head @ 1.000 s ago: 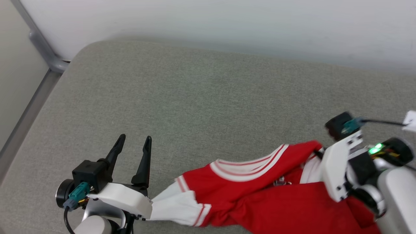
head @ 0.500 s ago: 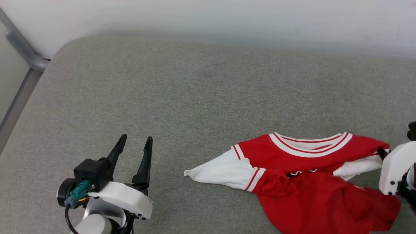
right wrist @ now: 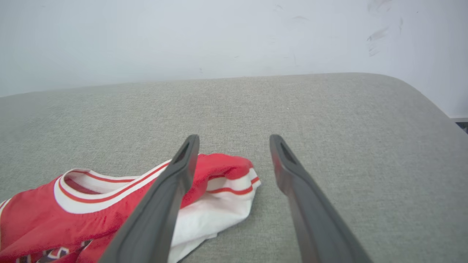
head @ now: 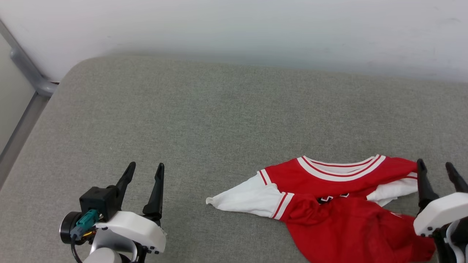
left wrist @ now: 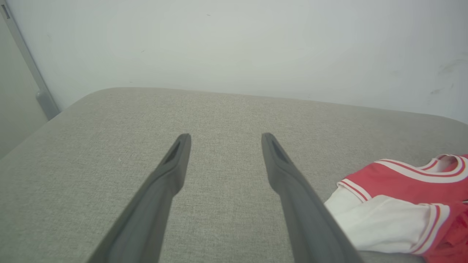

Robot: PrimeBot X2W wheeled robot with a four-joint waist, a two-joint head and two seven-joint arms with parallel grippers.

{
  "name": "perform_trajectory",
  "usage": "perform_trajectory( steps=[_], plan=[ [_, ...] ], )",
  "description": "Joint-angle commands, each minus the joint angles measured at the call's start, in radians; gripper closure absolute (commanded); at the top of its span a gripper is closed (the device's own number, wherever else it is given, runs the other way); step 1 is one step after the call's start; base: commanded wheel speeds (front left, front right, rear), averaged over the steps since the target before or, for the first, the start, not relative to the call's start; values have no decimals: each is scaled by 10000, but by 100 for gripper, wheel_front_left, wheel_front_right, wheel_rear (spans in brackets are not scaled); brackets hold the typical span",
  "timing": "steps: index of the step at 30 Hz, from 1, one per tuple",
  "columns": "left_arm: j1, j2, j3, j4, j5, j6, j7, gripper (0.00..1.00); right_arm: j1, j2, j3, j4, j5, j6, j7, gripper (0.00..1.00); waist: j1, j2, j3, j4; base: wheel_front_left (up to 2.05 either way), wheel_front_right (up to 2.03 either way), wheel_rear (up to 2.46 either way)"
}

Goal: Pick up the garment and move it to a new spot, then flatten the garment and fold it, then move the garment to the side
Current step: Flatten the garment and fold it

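Head view showed me the crumpled red jersey T-shirt with white sleeves [head: 340,219] lying crosswise on the grey upholstered worktop [head: 219,109], collar [head: 340,173] toward the wall [head: 234,29]. Both pairs of jaws stood spread and empty: right jaws just beside its right-hand end, left jaws well apart from its outstretched sleeve [head: 248,199].

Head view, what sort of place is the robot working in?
Likely an indoor room, perhaps a bedroom or test space: a grey fabric-covered padded surface with rounded corners stands against a white wall, and a red garment lies crumpled on it.
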Motion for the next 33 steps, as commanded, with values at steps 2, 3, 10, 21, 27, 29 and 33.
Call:
perform_trajectory(
  steps=[2,3,10,21,27,29,33],
  plan=[
    [190,17,43,19,-64,100,-45,0,505,347,-36,-300,-69,-7,-43,0,0,0,-243,-91,0,0,0],
    [240,23,58,6,-71,138,-51,0,674,421,-47,-386,-55,-9,97,0,0,0,-302,-128,0,0,0],
    [368,102,21,-173,-82,247,36,0,1167,581,-120,-969,356,-5,3128,0,0,0,-411,-283,0,0,0],
    [-266,-105,-68,-246,67,-8,-41,0,96,-324,1024,-1406,637,-7,6362,0,0,0,632,164,0,0,0],
    [-567,-304,-45,-28,130,-175,-130,0,-377,-608,1559,-370,813,-7,7235,0,0,0,1117,433,0,0,0],
    [-595,-374,-30,65,151,-204,-149,0,-345,-566,1670,16,910,-7,7559,1,0,0,1158,462,0,0,0],
    [-609,-437,50,206,177,-248,-198,0,-438,-616,1675,87,1070,-5,7584,100,0,0,1147,419,0,0,0]
  ],
)
